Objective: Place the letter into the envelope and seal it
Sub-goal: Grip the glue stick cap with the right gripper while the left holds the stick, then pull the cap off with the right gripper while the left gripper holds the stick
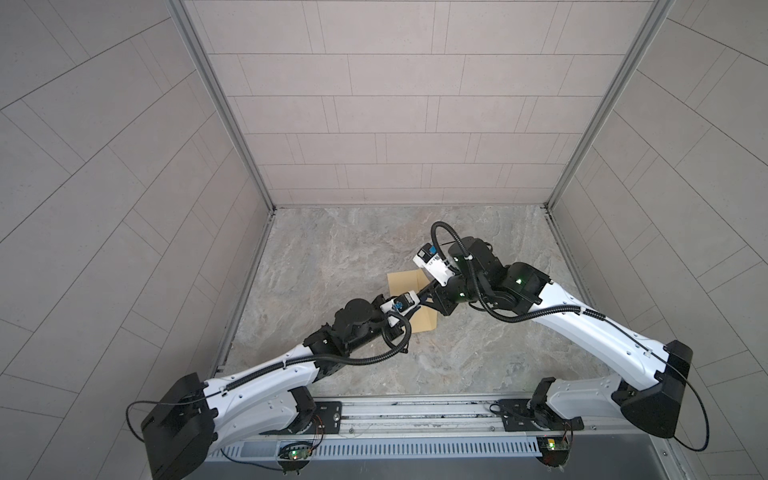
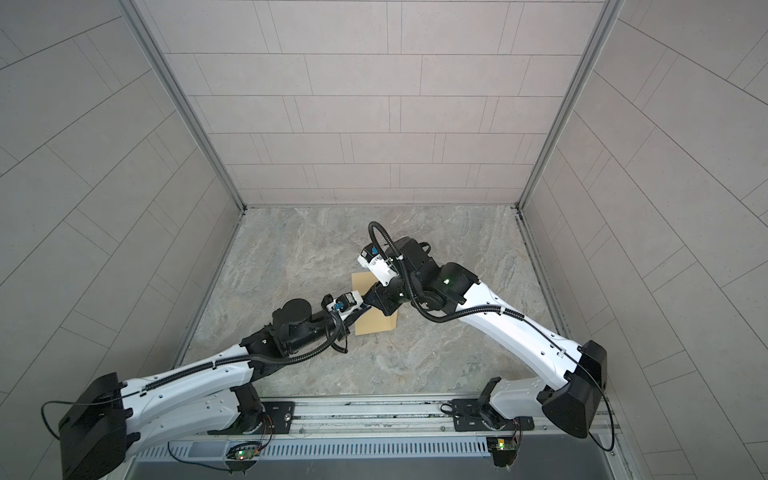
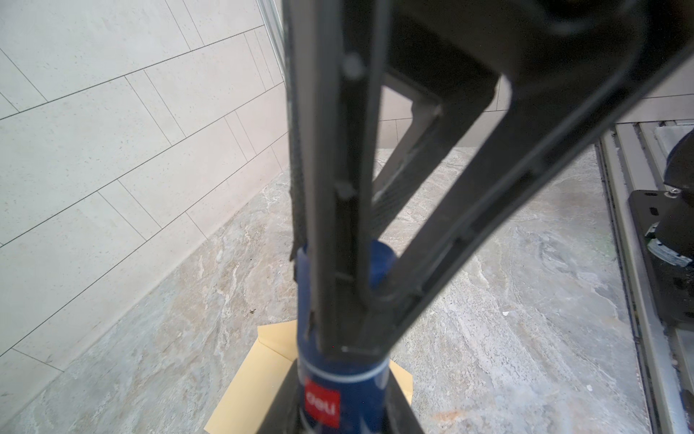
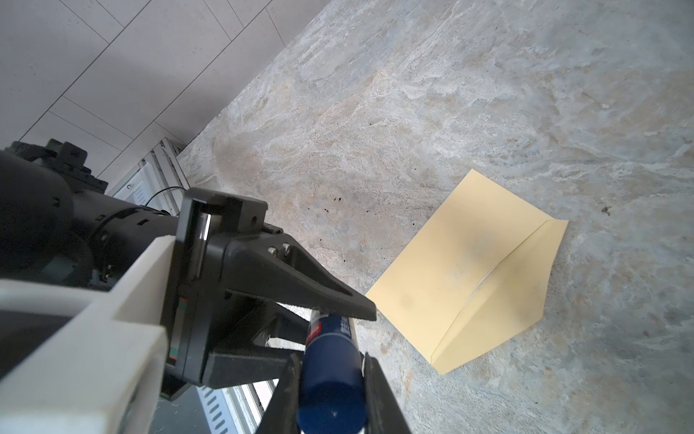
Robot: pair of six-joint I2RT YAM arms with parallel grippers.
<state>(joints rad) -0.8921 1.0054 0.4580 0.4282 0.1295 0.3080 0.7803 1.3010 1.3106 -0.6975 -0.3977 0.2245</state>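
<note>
Status: the letter is not seen in any view. It is judged to be already inside the envelope (image 4: 469, 270), but that cannot be confirmed. The envelope is laid flat on the bench (image 4: 413, 94), and in both top views it is partly covered by the two arms meeting over it. Its flap (image 4: 525, 278) is still folded out along one long side, with the crease visible, so nothing is sealed yet. No glue can be made out on the flap.

Step in hand, as judged: the glue stick (image 4: 332, 379) is being prepared for sealing, probably uncapped. Whether the cap is on or off cannot be told.

Left of the envelope's middle: the left end effector (image 3: 353, 319) is set narrow, with its jaws clamped on the labelled part of the glue stick. Nothing else is touched by it.

Right of it: the right end effector (image 4: 332, 398) is also set narrow, and the plain blue end of the same stick is pinched between its fingers (image 4: 379, 398). The stick is thus held by both arms at once, above the envelope and apparently clear of the paper.

Left to do, as judged:
- The stick is to be opened.
- Glue is to be applied along the flap.
- The flap is to be folded over the envelope body and pressed down.
</note>
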